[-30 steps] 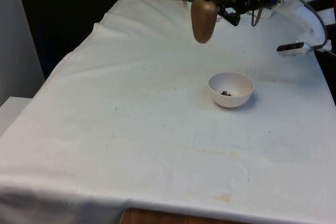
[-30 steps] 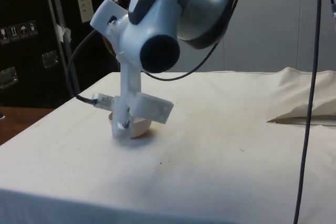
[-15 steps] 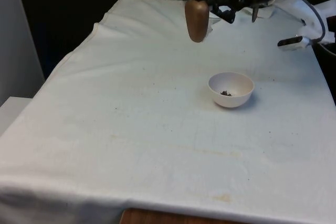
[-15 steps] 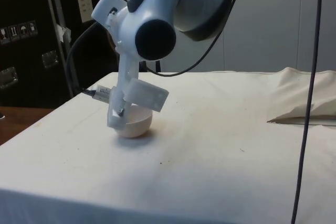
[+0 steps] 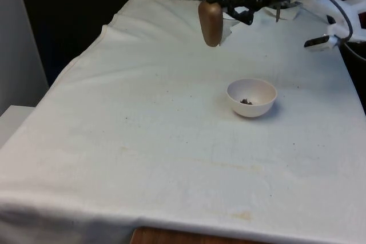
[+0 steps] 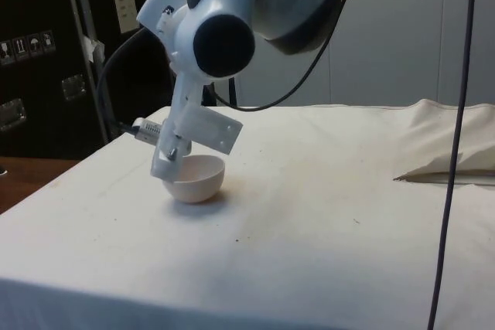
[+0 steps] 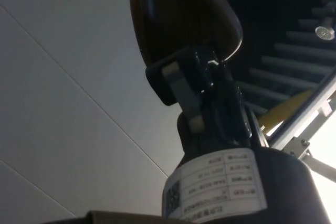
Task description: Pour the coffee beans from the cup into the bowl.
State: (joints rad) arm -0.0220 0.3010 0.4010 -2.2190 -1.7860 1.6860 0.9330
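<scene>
Now | claw (image 5: 220, 5) grasping brown cup (image 5: 210, 23), aloft | bowl (image 5: 251, 98): few beans (image 5: 246, 102)

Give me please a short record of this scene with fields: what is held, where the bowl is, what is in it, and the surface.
held: brown cup, clamped in the gripper above the table, off to the bowl's far side
bowl: white bowl, standing on the cloth, apart from the cup
bowl contents: a few coffee beans at the bottom
surface: white cloth over the table
</scene>
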